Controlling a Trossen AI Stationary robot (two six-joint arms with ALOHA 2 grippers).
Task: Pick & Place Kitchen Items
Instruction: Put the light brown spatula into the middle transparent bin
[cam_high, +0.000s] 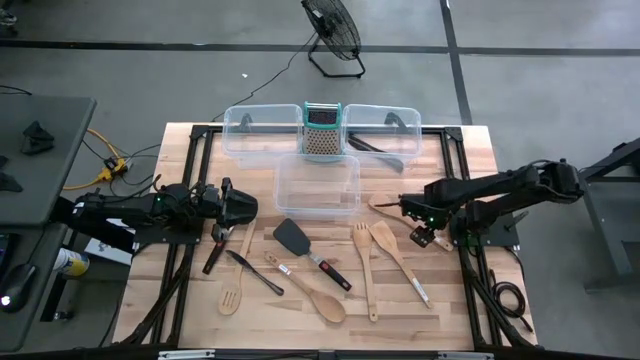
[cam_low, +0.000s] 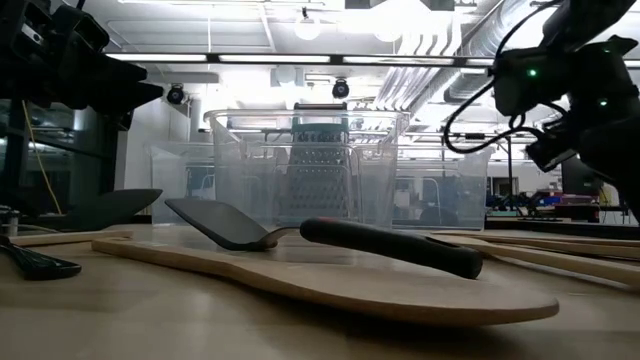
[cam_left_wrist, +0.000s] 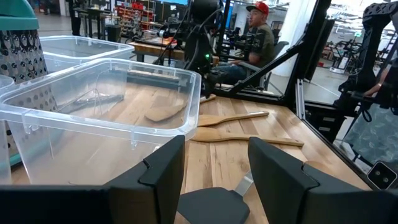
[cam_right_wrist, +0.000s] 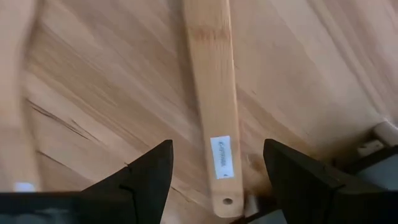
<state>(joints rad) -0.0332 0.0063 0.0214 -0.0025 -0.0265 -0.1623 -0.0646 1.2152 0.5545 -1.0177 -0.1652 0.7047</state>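
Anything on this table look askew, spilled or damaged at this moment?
Nothing damaged or spilled. The utensils lie scattered at mixed angles on the table. One oddity: the box grater stands wedged between the two rear clear bins rather than inside either.

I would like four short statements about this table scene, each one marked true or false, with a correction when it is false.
1. The box grater stands between the two clear bins at the far edge of the table. True.
2. The right gripper is shut on a wooden handle. False: its fingers are open, with the wooden handle lying on the table between them.
3. The black turner lies on the table, outside the front bin. True.
4. The left gripper holds a wooden spoon. False: it is open and holds nothing; the black turner's blade lies just ahead of it.
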